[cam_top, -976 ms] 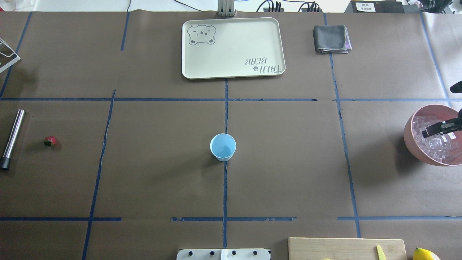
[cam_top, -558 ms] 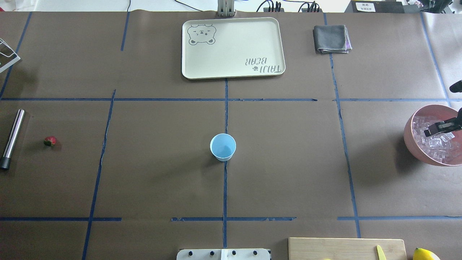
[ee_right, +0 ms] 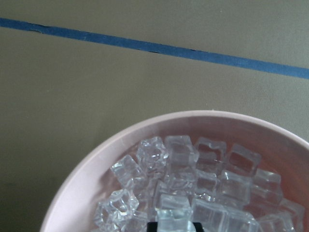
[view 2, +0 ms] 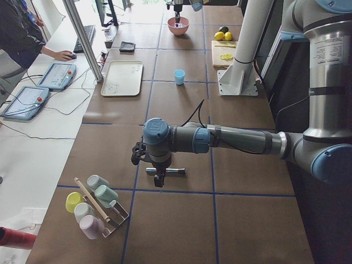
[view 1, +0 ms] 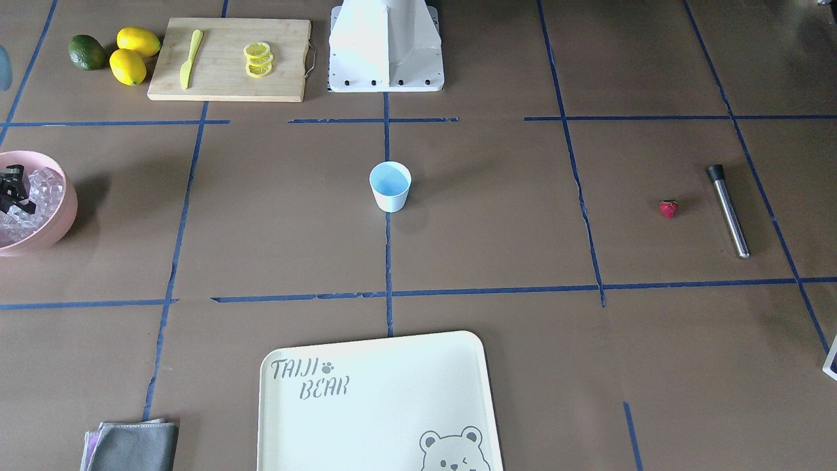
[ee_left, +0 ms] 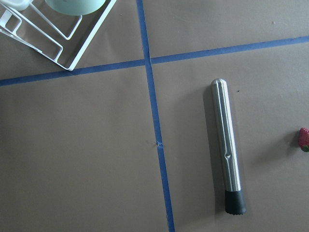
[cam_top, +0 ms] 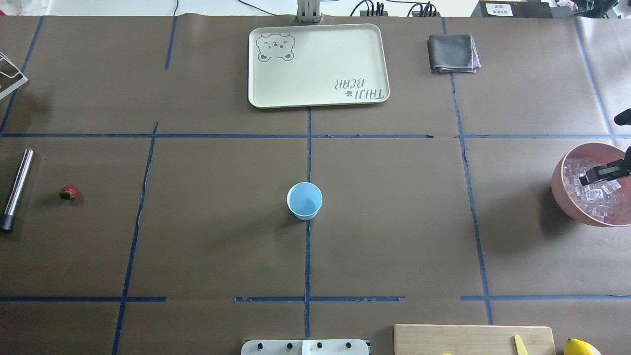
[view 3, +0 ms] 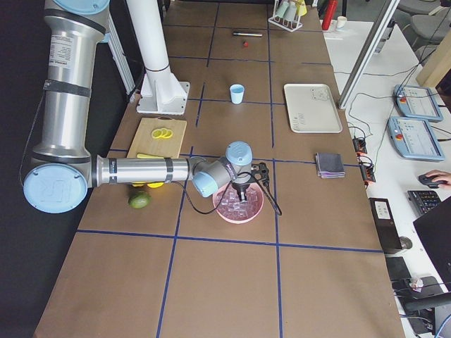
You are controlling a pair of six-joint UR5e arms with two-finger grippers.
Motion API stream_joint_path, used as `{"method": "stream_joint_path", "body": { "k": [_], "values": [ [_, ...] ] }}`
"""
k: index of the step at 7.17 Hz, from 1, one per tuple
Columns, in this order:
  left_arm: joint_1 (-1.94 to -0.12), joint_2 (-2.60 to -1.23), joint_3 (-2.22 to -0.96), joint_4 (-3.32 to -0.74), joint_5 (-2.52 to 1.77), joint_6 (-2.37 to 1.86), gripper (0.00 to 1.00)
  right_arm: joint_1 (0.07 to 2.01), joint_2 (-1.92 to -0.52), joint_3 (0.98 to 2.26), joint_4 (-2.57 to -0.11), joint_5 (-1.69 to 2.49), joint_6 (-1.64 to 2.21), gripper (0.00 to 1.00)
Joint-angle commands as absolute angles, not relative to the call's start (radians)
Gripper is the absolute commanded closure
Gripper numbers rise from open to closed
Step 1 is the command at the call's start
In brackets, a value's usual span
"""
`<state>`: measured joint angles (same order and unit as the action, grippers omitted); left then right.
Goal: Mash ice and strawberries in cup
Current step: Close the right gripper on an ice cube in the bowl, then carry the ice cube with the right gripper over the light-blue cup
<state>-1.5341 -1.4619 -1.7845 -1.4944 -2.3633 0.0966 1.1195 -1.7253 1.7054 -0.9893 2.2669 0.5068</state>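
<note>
The pale blue cup (cam_top: 304, 199) stands upright and empty-looking at the table's middle. Ice (cam_top: 599, 198) fills the pink bowl (cam_top: 559, 190) at the right edge. My right gripper (cam_top: 587, 178) hangs over that bowl, and the right wrist view shows it shut on one ice cube (ee_right: 173, 212) just above the pile. The strawberry (cam_top: 68, 192) lies at the far left beside a steel muddler (cam_top: 17, 188). My left gripper (view 2: 158, 180) hovers above the muddler and shows only in the exterior left view, so I cannot tell its state.
A cream bear tray (cam_top: 318, 64) and a folded grey cloth (cam_top: 453, 53) lie at the far side. A cutting board (view 1: 229, 59) with lemon slices and a yellow knife, lemons (view 1: 134, 52) and a green fruit sit near the robot base (view 1: 386, 46). A cup rack (view 2: 93, 206) stands left.
My right gripper has shifted slightly within the pink bowl, sideways over the ice pile. The cup, strawberry and muddler have not moved.
</note>
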Motion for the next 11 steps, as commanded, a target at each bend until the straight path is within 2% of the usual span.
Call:
{"method": "stream_joint_path", "body": {
  "k": [1,3,4,6,8,10,11],
  "values": [
    [-1.535,-1.462,-1.786,-1.496,-2.365,0.097,0.00,1.146,-1.729,1.800,-1.044,2.275,0.505,0.98],
    [-1.534,-1.462,-1.786,-1.496,-2.365,0.097,0.00,1.138,-1.660,1.981,-1.362,2.260,0.506,1.00],
    [-1.535,-1.462,-1.789,-1.496,-2.365,0.097,0.00,1.131,-1.546,2.000,-1.473,2.247,0.514,1.00],
    [-1.536,-1.462,-1.795,-1.496,-2.370,0.095,0.00,1.074,-1.378,2.002,-1.642,2.235,0.558,1.00],
    [-1.536,-1.462,-1.799,-1.496,-2.372,0.097,0.00,0.924,-1.145,1.996,-1.835,2.154,0.744,1.00],
    [-1.536,-1.462,-1.801,-1.496,-2.372,0.095,0.00,0.742,-1.013,1.962,-1.852,2.044,0.981,1.00],
    [-1.536,-1.462,-1.801,-1.496,-2.372,0.095,0.00,0.667,-0.921,1.906,-1.853,1.989,1.088,1.00]
  ]
}}
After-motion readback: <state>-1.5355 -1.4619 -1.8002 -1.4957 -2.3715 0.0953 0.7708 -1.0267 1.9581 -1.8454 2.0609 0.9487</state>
